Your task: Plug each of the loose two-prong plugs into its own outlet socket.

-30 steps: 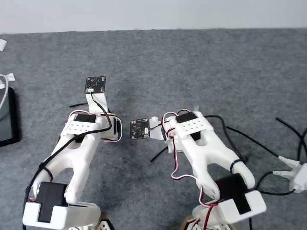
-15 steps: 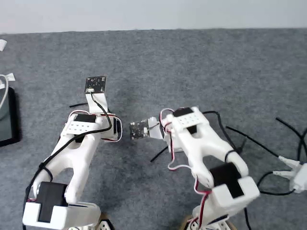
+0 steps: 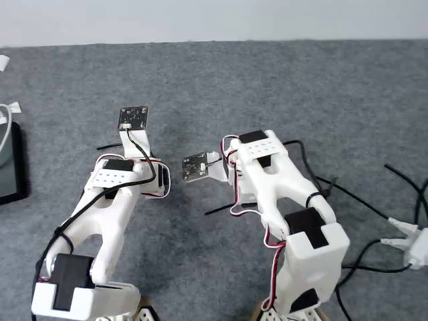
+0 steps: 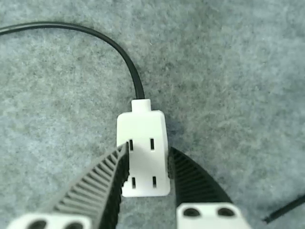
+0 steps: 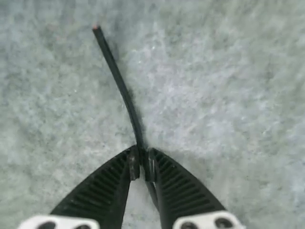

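Squarely, left jaws clamp the outlet socket [image 4: 143, 152] (right jaws pinch cable [image 5: 119, 81]).

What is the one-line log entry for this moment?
left gripper: shut on outlet socket | right gripper: shut on black cable | socket slots: empty | surface: grey carpet

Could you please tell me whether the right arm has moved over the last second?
Yes. The right arm has pushed farther out over the table and swung slightly toward the left arm, which kept still.
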Controlling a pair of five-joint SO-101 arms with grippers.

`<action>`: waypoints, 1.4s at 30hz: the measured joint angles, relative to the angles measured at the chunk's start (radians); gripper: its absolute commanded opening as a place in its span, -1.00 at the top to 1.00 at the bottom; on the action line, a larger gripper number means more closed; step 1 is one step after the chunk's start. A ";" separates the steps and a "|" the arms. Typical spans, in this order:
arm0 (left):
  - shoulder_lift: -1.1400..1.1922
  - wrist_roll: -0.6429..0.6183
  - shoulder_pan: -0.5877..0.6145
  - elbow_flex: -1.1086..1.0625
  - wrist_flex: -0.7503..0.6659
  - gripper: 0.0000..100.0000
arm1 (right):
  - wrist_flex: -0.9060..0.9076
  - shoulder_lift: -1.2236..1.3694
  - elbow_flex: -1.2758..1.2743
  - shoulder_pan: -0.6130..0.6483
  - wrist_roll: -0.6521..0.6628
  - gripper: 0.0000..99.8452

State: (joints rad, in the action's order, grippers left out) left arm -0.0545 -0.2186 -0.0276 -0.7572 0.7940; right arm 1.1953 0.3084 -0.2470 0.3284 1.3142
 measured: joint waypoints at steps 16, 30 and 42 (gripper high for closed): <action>0.000 0.000 0.000 0.000 0.000 0.98 | 0.031 -0.471 -0.002 -0.081 -1.079 0.98; 0.000 0.000 0.000 0.000 0.000 0.98 | -0.232 -0.278 -0.002 -0.087 -1.034 0.78; 0.000 0.000 0.000 0.000 0.000 0.98 | -0.183 -0.144 -0.002 -0.160 0.038 0.71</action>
State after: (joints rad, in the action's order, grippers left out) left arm -0.0545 -0.2186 -0.0276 -0.7572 0.7940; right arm 1.0127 0.1642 -0.2486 0.1688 1.3525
